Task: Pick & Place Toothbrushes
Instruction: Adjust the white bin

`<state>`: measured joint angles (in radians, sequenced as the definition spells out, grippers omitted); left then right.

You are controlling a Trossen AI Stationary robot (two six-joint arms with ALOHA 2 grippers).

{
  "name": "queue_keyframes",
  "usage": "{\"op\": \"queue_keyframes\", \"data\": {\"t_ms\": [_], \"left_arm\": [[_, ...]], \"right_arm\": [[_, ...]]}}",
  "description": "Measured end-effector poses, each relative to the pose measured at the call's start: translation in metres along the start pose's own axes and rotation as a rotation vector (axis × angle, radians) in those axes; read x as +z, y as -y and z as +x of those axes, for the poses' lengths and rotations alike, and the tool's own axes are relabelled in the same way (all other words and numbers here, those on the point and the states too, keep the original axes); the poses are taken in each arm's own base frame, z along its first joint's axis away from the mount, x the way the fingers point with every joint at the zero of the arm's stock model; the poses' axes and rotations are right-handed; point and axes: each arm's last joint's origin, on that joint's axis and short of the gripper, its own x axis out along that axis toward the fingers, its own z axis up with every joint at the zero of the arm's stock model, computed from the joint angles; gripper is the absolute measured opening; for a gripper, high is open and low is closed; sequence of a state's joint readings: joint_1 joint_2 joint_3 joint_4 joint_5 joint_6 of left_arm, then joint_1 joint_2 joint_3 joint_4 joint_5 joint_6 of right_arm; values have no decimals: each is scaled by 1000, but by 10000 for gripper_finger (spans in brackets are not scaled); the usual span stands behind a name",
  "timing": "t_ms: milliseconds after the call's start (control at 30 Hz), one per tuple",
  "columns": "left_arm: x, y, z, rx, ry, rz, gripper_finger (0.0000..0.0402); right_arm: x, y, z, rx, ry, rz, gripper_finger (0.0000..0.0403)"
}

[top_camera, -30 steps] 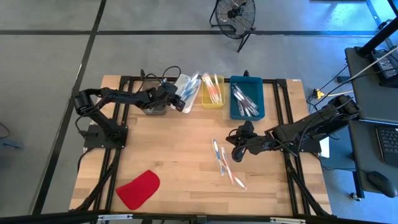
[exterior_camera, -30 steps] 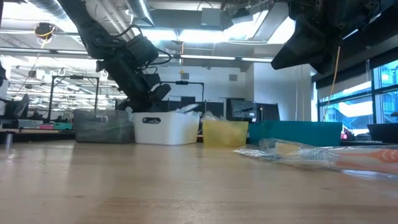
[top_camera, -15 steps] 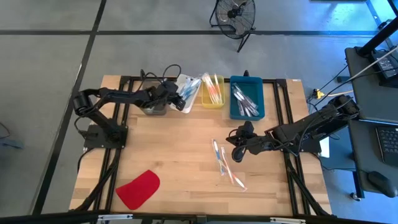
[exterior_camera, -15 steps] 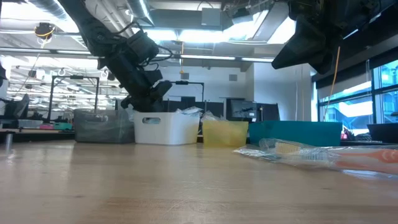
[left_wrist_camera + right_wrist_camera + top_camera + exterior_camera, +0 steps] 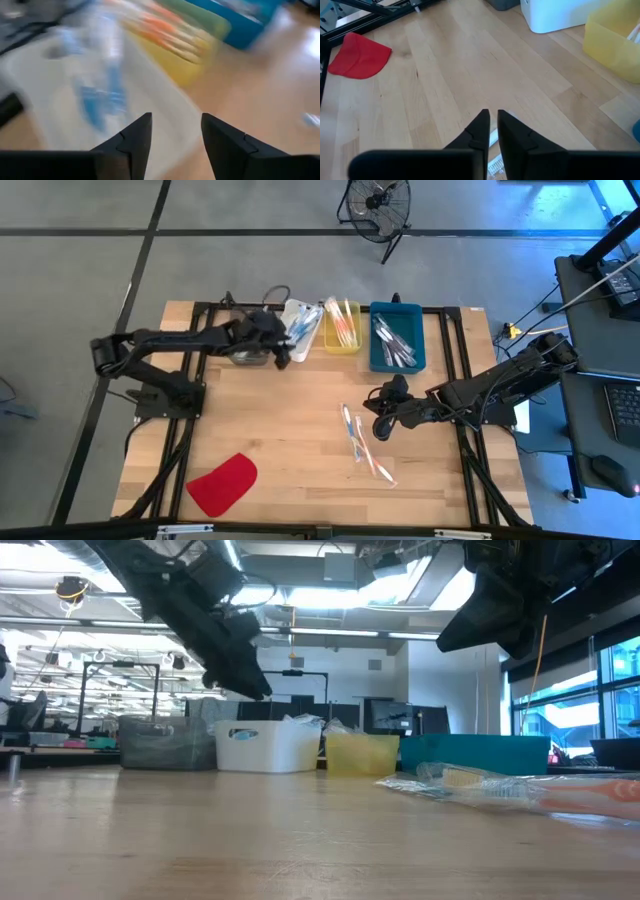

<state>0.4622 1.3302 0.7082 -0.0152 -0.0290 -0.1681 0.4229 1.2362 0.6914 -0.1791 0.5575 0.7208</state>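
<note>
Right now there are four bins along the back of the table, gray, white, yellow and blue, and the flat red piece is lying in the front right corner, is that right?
Not quite. The flat red piece lies near the front left corner of the table, as the high view shows. The rest holds: the gray bin, white bin, yellow bin and blue bin stand along the back.
</note>
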Motion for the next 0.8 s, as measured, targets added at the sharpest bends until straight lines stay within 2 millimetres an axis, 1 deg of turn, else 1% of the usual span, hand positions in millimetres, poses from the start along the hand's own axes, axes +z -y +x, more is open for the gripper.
{"op": "queue_keyframes", "data": {"t_ms": [100,267,333,400,467,567,800], "left_arm": [[-6,19,-4,-86,-36,112,158],[-25,48,-7,-166,-152,300,143],[-32,56,-9,-178,-194,385,137],[-35,62,-10,-150,-191,446,129],[-37,65,-11,-114,-187,491,120],[-37,67,-12,-113,-182,519,102],[-35,61,-6,-91,-178,526,53]], "right_arm": [[0,0,0,0,0,-1,40],[0,0,0,-1,1,-2,36],[0,0,0,-1,1,-3,31],[0,0,0,-1,1,-3,26],[0,0,0,-1,1,-3,22],[0,0,0,-3,3,-3,15],[0,0,0,-3,3,-4,7]]}}
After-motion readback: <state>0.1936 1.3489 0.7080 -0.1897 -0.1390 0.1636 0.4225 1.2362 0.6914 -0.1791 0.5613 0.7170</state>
